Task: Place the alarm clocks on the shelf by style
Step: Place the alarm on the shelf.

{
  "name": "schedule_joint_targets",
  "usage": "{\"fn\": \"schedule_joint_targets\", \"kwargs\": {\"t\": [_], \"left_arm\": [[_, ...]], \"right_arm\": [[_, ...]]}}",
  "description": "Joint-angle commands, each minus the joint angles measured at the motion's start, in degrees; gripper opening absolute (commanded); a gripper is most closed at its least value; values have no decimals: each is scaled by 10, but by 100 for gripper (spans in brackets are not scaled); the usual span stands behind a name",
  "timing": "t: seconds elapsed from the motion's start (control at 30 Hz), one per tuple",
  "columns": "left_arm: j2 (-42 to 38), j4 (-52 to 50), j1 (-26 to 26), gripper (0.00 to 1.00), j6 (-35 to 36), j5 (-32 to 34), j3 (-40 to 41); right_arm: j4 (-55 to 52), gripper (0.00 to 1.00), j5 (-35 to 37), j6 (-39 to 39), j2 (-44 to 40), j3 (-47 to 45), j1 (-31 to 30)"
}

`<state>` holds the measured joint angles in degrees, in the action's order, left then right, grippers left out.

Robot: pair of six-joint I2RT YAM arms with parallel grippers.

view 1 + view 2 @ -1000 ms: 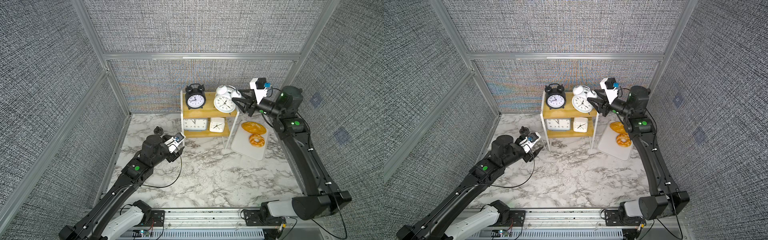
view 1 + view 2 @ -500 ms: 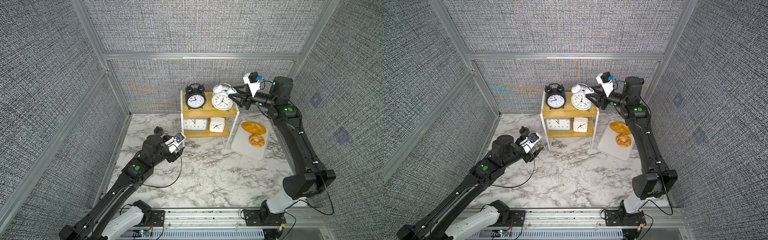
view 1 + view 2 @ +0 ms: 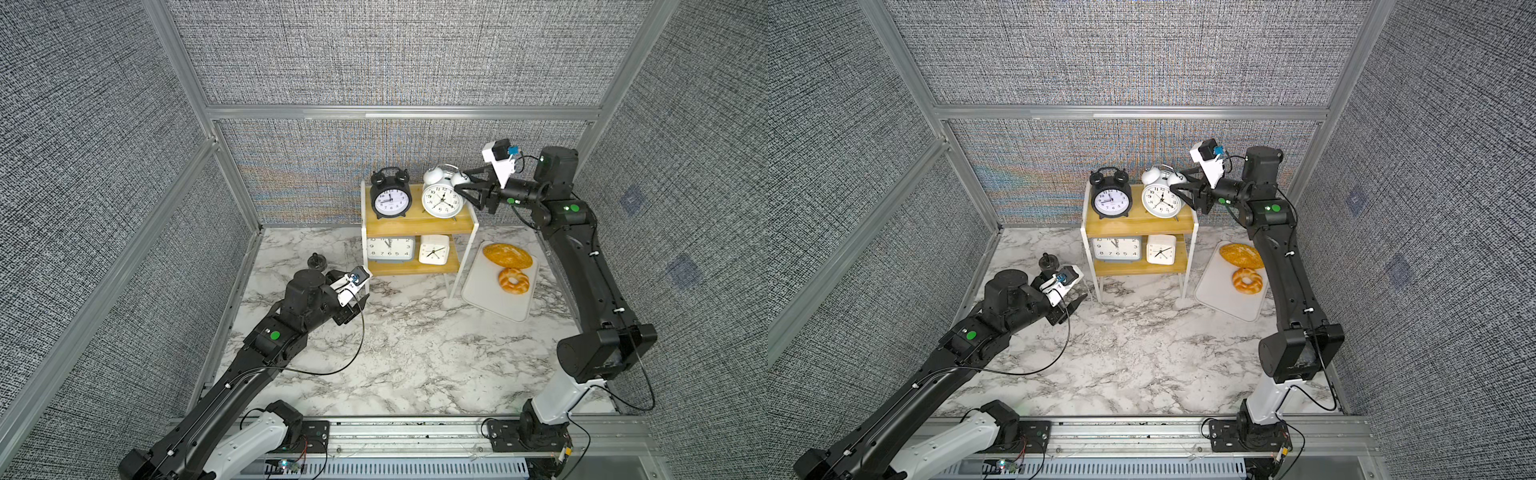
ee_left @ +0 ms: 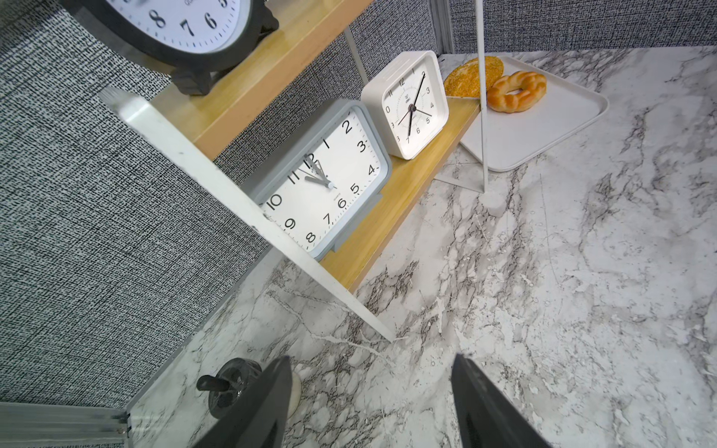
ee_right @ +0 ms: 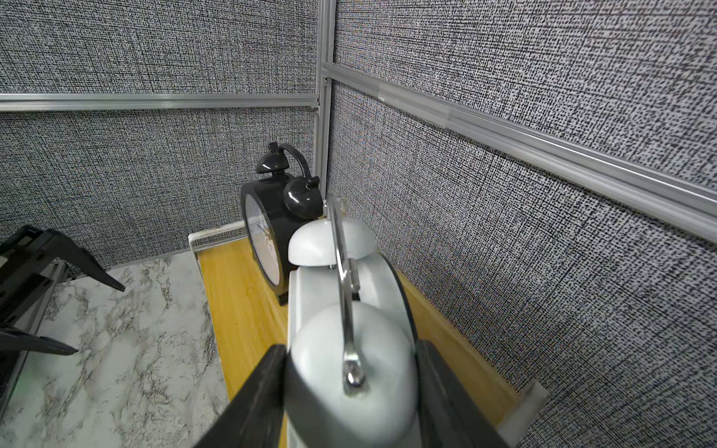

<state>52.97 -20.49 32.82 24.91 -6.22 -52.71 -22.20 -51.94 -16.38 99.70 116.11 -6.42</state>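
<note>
The white twin-bell clock (image 3: 441, 199) stood on the top board of the shelf (image 3: 419, 227), at its right end, face toward the near side. The black twin-bell clock (image 3: 390, 198) was just beside it on the left; whether the two touched I couldn't tell. The right gripper (image 3: 463, 181) reached in level from the right, and its fingers (image 5: 267, 388) were closed narrowly on the clock's right-hand bell, one at the front and one at the back.

So the clock lay straight to the left of the fingers. Its wire handle arched from bell to bell in line with the arm's reach. I judged that letting go and drawing back to the right, along that line, would be the clean way out, and that any drag would tip the clock away from its black neighbour.

The left gripper (image 4: 372, 391) hung well above the marble by the shelf's near left leg, spread wide and empty, well apart from the top tier. The right arm was plainly the one placed for this.

On the lower board sat the grey-blue clock (image 3: 390, 249) at the left and the small white square clock (image 3: 434, 249) at the right.

All four faces carried numerals one to twelve, largest on the grey-blue one. A line of small print sat under its hands and a mark on the white square's dial, both too fine to read.
</note>
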Motion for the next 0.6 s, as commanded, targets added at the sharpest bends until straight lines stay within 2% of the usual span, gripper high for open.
{"fn": "schedule_joint_targets", "kwargs": {"t": [0.0, 0.57], "left_arm": [[1, 5, -2, 71, 2, -4, -2], [6, 5, -4, 71, 3, -7, -4]], "right_arm": [[5, 43, -19, 4, 3, 14, 1], [-35, 43, -20, 5, 17, 53, -1]]}}
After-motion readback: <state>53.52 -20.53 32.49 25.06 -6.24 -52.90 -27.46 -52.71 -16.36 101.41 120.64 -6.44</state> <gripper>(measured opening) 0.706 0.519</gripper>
